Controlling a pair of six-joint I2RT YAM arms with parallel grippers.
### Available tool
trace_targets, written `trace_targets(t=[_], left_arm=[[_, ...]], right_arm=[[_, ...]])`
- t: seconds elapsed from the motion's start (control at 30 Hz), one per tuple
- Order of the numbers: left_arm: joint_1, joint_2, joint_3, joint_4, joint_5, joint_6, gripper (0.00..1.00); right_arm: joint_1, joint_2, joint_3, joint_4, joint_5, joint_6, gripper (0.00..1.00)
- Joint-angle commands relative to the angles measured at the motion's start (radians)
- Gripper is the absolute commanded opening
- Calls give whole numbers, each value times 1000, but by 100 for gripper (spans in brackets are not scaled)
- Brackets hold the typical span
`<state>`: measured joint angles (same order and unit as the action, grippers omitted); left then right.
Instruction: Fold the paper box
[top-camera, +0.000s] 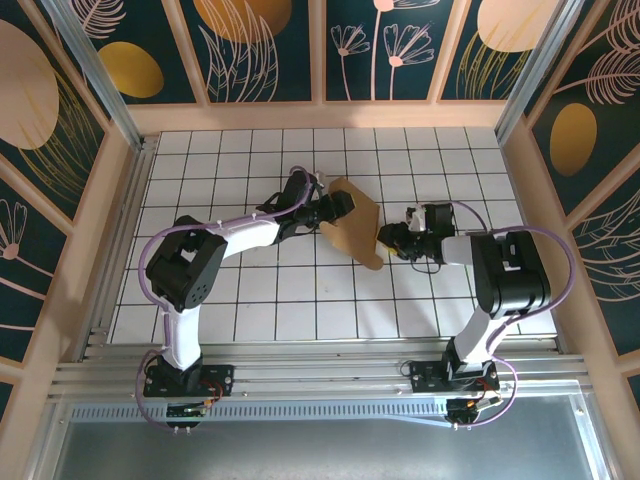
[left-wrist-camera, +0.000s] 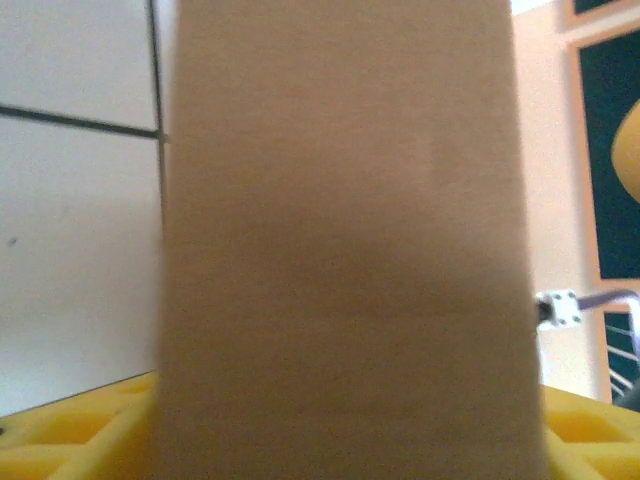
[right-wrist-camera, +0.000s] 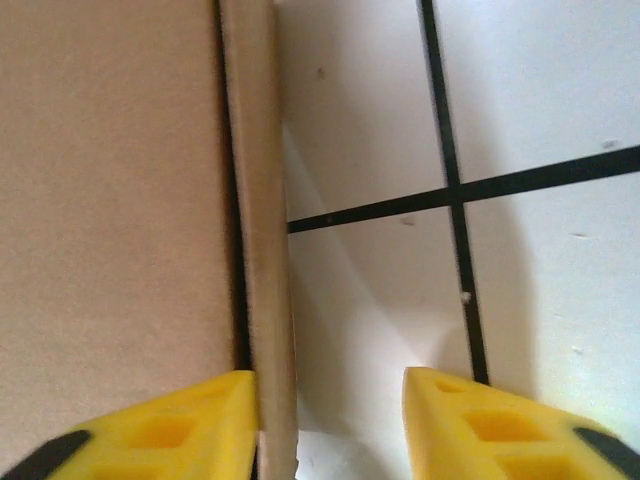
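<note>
Top external view: the white tiled table (top-camera: 200, 300) carries the paper box (top-camera: 352, 228) near its middle. The box is a thin brown sheet tipped up off the tiles between the two arms. The left end effector (top-camera: 338, 208) meets its far left edge and the right end effector (top-camera: 393, 240) sits just beside its near right corner. In the left wrist view a broad brown panel stands between the yellow fingers (left-wrist-camera: 80, 425); whether they pinch it or merely flank it I cannot tell. In the right wrist view the fingers (right-wrist-camera: 170, 430) stand apart with bare tile between them and clamp nothing. The left one lies against the panel's edge, where a narrow strip runs alongside a dark line that may be a crease or a slit. The step looks like raising and setting one panel along its crease. To do it well, one side should brace the sheet so it cannot skate on the smooth tiles. The other should press close to the crease rather than at the flap's tip. A gentle, square grip matters, since cardboard this thin will likely buckle or twist if squeezed off-line.
</note>
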<state>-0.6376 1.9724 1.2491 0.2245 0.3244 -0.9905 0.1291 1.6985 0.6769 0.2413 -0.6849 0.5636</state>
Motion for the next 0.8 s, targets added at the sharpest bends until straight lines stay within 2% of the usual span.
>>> trace_targets(t=[0.0, 0.07, 0.13, 0.17, 0.23, 0.27, 0.37, 0.43, 0.5, 0.63, 0.77], left_arm=[[-2, -12, -8, -78, -23, -83, 61], [-1, -39, -35, -87, -46, -165, 54], [-1, -78, -74, -83, -64, -265, 56], [-1, -94, -90, -85, -74, -304, 56], [-1, -132, -116, -99, -86, -374, 50], [-1, -149, -123, -103, -92, -395, 48], [-1, -199, -155, -101, -98, -473, 45], [-1, -234, -179, -91, -97, -528, 45], [-2, -267, -205, -79, -97, -569, 45], [-1, -352, -256, -65, -128, -626, 45], [-2, -410, -306, -61, -174, -664, 45]], right_arm=[[5, -141, 30, -71, 60, -70, 54], [6, -239, 42, -114, 121, -121, 61], [14, -348, 46, -137, 190, -197, 69], [27, -397, 39, -133, 219, -238, 75], [79, -509, 3, -93, 296, -370, 93], [113, -565, -26, -62, 326, -449, 98], [211, -739, -156, 117, 346, -669, 99], [276, -847, -265, 229, 277, -906, 99], [339, -914, -328, 250, 261, -1132, 99], [412, -907, -329, 195, 353, -1363, 99], [542, -807, -311, 254, 511, -1498, 99]])
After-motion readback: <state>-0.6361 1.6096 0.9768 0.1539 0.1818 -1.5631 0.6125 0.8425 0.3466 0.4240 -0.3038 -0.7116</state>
